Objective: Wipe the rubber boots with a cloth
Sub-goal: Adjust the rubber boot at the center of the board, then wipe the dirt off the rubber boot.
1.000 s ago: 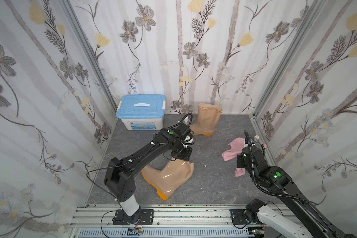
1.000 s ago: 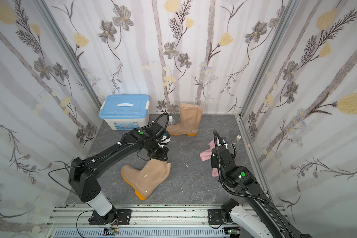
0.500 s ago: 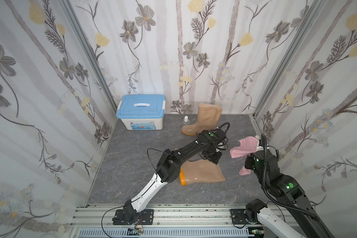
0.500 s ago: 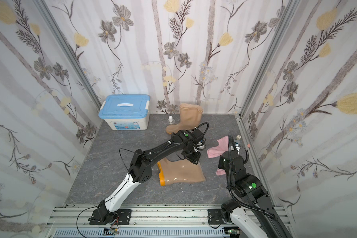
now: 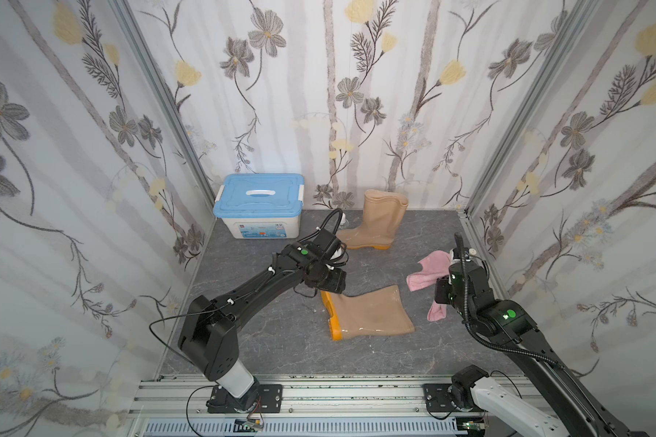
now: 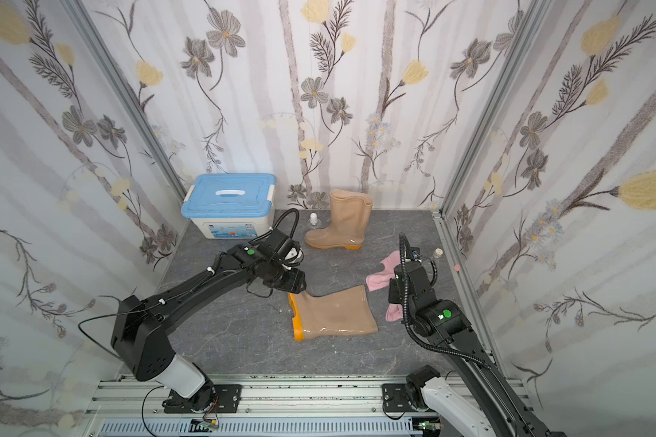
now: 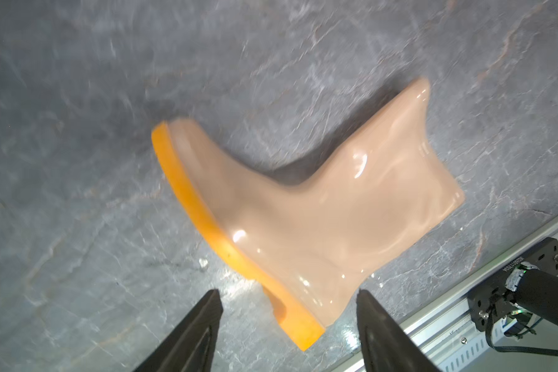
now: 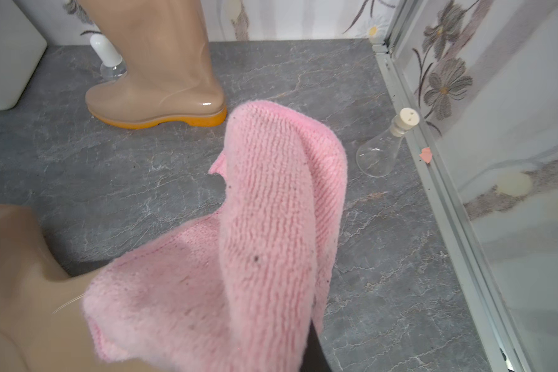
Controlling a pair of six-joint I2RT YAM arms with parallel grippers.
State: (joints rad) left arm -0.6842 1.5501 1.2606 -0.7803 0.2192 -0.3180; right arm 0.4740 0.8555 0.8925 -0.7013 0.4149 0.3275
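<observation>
Since the left tool (image 5: pixel 331 283) let go within the last second, the lying boot (image 5: pixel 368 314) is free on the tabletop (image 5: pixel 273 340) in both top views. It is on its side just off centre toward 4 o'clock, orange sole to 9, shaft mouth to 3. A second ago it sat nearer 7 o'clock with that tool on it, then it got dragged across. The left arm has now pulled back, and its tool hangs over the toe end, toward 10 o'clock from the boot. The standing boot (image 5: pixel 375 223) is upright at 12 by the back wall, with the blue-lidded box (image 5: pixel 258 204) at 10. The right tool (image 5: pixel 442 292) at 3 o'clock is clamped on the cloth (image 5: pixel 427 272). The pink folds hang off both sides, just beside the shaft mouth (image 6: pixel 360 302).

Left wrist: the fingers (image 7: pixel 203 335) are spread wide with nothing between them and are clear of the boot (image 7: pixel 319 206). Slight motion blur.

Right wrist: the cloth (image 8: pixel 271 225) drapes over the closed tool, raised off the tabletop. The lying boot's shaft (image 8: pixel 20 290) is close under it. A glass flask (image 8: pixel 380 154) stands near the side rail.

Judgement: the boot has been repositioned into the right arm's reach, so wiping can start, though nothing pins the boot and it may slide.
</observation>
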